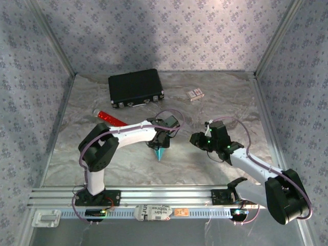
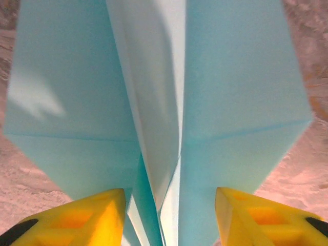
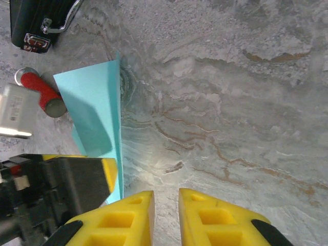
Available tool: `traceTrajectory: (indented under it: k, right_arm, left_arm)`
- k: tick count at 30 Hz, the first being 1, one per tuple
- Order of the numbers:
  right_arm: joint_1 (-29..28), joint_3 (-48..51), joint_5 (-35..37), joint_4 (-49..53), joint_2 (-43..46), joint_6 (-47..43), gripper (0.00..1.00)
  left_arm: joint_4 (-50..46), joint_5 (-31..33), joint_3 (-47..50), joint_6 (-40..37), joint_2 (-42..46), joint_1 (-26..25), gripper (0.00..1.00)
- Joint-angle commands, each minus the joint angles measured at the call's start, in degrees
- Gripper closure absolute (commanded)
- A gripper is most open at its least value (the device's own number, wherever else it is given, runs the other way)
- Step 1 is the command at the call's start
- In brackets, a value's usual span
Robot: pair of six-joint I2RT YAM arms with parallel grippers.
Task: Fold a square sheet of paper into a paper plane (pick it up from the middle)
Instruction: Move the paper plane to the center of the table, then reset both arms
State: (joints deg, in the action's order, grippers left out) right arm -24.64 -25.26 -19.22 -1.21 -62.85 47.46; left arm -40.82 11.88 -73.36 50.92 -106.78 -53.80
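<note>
Paper plane [image 1: 159, 152] is sitting near the middle of the silvery, marbled tabletop [image 1: 205, 169], its centre fold between the parted fingers of the left tool [image 2: 170, 218]. The right tool [image 3: 166, 205] is hovering nearby, fingers almost together and gripping nothing. Floral grey-blue walls [image 1: 154, 31] are enclosing the tabletop, with a black case [image 1: 136, 88] lying at the back.
</note>
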Motion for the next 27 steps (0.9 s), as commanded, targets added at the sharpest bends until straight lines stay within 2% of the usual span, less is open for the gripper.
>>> traceTrajectory:
  k: [1,7,9,12,13,14,16,17,19,23,25,27]
  right_arm:
    - [0.64,-0.97,0.80,3.68,1.39,-1.82,0.79]
    - [2.81,-3.15,2.42,8.70,2.94,-4.73,0.78]
    - [4.14,-4.65,4.55,11.87,4.16,-6.85,0.75]
    - [6.29,-7.82,10.15,17.07,6.48,-12.59,0.49]
    - [7.10,-9.21,12.77,18.50,6.96,-15.21,0.38]
    - [7.93,-10.83,16.03,19.97,6.96,-17.51,0.30]
    - [9.35,-13.40,23.70,21.24,6.33,-20.67,0.12]
    - [10.02,-14.50,28.67,21.17,5.57,-21.02,0.09]
    - [11.72,-15.37,36.35,19.51,3.51,-26.34,0.07]
    - [13.99,-10.22,45.68,3.39,-3.47,-40.92,0.05]
    - [15.70,-8.97,46.40,-1.51,-7.53,-44.33,0.04]
    - [17.88,-7.24,45.28,-7.41,-11.92,-45.14,0.04]
  left_arm:
    - [-2.33,1.45,-1.83,0.85,3.33,-0.43,0.50]
    - [-1.38,2.59,-1.10,-0.85,8.23,-0.47,0.49]
    - [-0.40,4.66,-0.15,-2.67,11.26,-0.35,0.47]
    - [3.67,9.51,3.41,-7.25,17.48,0.63,0.36]
    - [5.51,11.56,5.44,-9.13,20.02,1.46,0.30]
    - [7.38,13.24,7.68,-11.13,22.53,2.86,0.19]
    - [11.77,13.32,12.17,-15.38,27.20,7.10,0.04]
    - [14.17,13.18,14.92,-17.32,29.49,10.25,0.00]
    - [18.89,12.87,19.63,-21.89,33.46,15.90,0.00]
    - [30.48,16.74,29.46,-31.26,38.83,27.10,0.00]
    - [34.95,17.26,32.61,-33.64,39.96,32.89,0.00]
    - [36.84,15.16,34.12,-33.68,39.35,39.35,0.00]
